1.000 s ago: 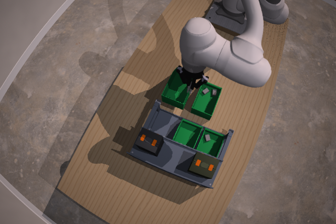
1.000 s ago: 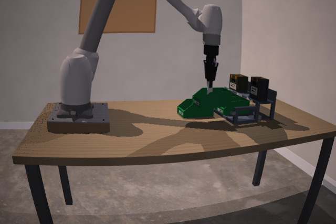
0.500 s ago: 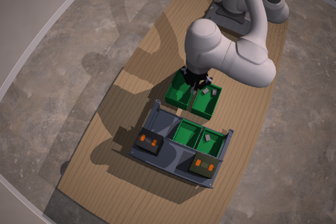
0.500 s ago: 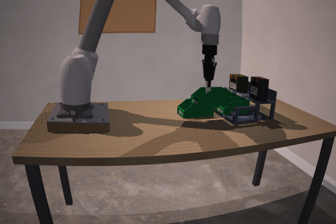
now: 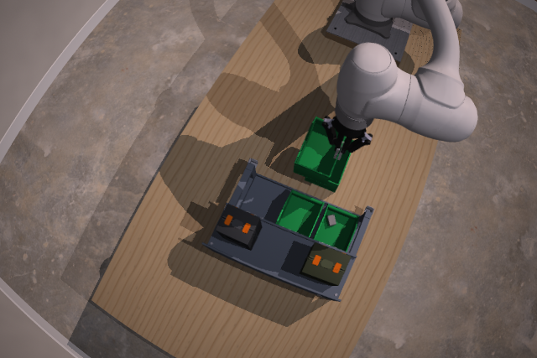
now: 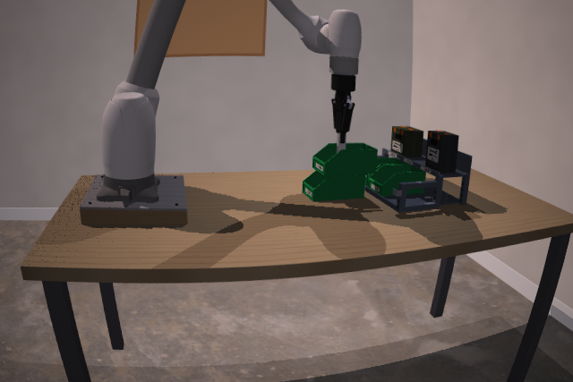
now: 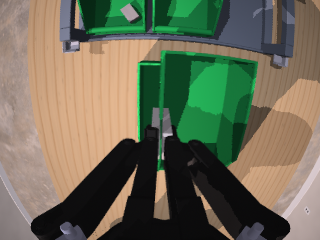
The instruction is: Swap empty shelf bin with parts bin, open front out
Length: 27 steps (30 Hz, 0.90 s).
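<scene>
From here it resembles a robotics workshop. A robot arm (image 5: 442, 33) (image 6: 159, 21) stands bolted to a wooden table (image 5: 151, 284) (image 6: 259, 248) (image 7: 80, 130).

Two tool cases stand on top of the shelf unit, one black (image 5: 237, 230) (image 6: 442, 151) and one olive green (image 5: 325, 264) (image 6: 406, 140), well apart, and each of them has two orange latches on its upper side. On the wall behind there is fixed a brown board (image 6: 216, 14), of rectangular form, and a grey concrete floor (image 5: 108, 54) (image 6: 259, 322) extends below.
</scene>
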Motion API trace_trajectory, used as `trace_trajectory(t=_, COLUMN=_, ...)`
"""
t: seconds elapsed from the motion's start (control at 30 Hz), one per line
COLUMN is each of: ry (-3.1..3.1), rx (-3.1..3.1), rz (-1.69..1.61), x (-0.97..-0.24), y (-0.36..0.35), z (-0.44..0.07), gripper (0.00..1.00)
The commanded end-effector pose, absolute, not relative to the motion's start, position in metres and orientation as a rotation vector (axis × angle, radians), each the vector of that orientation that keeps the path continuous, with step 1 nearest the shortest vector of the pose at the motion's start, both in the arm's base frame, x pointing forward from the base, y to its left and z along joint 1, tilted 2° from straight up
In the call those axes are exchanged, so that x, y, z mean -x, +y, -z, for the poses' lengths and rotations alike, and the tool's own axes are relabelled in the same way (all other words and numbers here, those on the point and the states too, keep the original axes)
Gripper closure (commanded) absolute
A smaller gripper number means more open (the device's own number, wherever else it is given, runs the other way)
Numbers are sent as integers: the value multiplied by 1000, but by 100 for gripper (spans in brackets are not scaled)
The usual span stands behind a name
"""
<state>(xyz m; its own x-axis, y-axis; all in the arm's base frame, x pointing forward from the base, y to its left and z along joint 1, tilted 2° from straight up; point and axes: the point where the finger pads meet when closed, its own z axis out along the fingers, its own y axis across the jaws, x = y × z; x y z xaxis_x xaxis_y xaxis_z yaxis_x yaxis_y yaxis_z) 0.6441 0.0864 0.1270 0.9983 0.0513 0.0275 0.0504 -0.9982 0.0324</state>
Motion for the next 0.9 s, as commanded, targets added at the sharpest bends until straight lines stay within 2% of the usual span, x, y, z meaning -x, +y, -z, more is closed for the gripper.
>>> trace_trajectory(t=0.0, ry=78, rx=-3108, rz=-44, x=-640, y=112, z=-126, gripper=90)
trace_trajectory(t=0.53, ry=78, rx=-3108, rz=-44, x=-623, y=223, z=-122, gripper=90)
trace_trajectory(t=0.87, ry=78, rx=-3108, rz=-44, x=-618, y=251, z=-121, gripper=90)
